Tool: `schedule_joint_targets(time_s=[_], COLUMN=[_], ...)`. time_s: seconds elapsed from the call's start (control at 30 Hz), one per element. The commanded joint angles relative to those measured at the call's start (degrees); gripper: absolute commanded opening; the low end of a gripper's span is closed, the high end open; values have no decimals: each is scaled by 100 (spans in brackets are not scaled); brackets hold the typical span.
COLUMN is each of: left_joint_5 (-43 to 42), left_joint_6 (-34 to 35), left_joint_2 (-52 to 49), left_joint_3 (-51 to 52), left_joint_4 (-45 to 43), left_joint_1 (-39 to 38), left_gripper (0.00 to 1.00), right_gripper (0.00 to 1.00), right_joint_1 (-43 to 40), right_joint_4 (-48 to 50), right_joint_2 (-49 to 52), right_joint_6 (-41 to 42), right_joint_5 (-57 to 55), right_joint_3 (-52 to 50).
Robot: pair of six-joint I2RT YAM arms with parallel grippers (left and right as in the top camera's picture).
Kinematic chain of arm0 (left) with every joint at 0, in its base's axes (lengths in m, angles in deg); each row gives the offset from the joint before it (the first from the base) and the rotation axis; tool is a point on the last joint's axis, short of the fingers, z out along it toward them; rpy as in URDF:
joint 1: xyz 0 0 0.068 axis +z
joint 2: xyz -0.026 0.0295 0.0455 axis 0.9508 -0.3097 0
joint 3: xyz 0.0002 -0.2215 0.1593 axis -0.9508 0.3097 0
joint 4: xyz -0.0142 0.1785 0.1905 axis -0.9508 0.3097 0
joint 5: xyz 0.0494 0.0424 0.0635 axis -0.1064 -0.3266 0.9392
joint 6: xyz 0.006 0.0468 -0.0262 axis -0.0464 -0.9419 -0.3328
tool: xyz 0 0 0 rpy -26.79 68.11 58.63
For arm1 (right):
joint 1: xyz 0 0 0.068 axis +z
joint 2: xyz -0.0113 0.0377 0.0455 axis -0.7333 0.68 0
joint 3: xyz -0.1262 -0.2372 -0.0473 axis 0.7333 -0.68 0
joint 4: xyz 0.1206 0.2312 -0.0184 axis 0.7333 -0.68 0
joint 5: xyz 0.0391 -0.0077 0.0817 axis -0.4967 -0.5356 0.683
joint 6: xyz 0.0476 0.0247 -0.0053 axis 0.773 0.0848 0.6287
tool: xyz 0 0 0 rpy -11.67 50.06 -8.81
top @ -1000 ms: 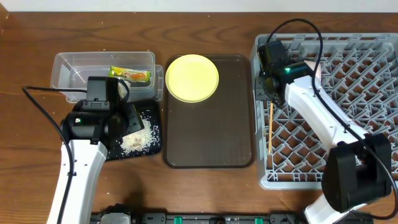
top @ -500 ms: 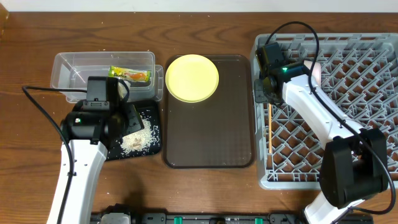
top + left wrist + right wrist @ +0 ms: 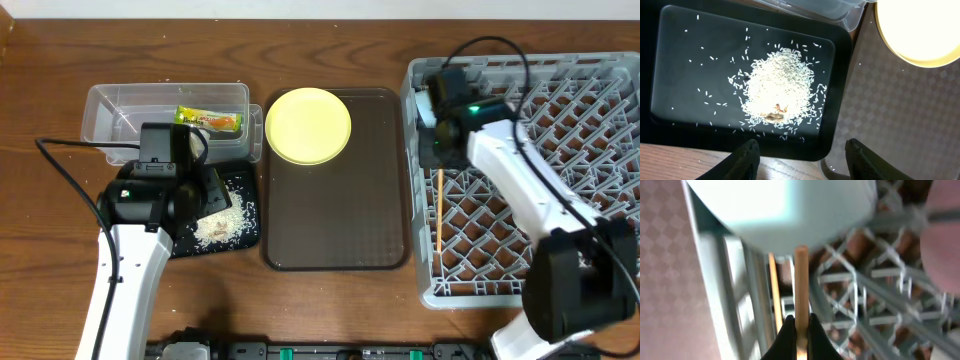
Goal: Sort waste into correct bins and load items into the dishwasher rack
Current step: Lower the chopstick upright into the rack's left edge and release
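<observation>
We note the right gripper [image 3: 800, 332] clamped on one chopstick [image 3: 801, 275] at the dishwasher rack [image 3: 715, 270] wall. This view is blurred, and a pale shape lies behind the stick's far end. The left gripper [image 3: 802, 159] is partly open and holds nothing, over the black tray [image 3: 670, 75] of rice [image 3: 775, 85]; we see only its fingertips.

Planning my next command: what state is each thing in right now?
left gripper: open, above black tray
right gripper: shut on chopstick, over rack
snack wrapper: inside clear tub
rice: piled in black tray
yellow plate: empty, on brown tray
</observation>
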Motion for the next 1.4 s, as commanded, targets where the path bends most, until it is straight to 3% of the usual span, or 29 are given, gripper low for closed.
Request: schedule_joint_targets(time_s=[0.0,0.8,1.17,1.37], left_joint_5=[70,70,70,72], left_joint_6=[11,11,11,11], left_joint_2=[42,42,42,42], left_joint_3=[39,39,39,39], left_joint_4=[9,9,9,9], left_joint_1=[2,2,2,2], left_gripper=[58,58,58,58], right_gripper=[1,1,2,6], right_joint_1=[-162,28,79,79], right_joint_4=[-131,-695,-238,542], right_joint_2=[-330,-380,-374,-372], right_joint_6=[-90,-378,-376,-378], right_joint_5=[385,592,656,654], right_joint_3=[15,-151,-632,-791])
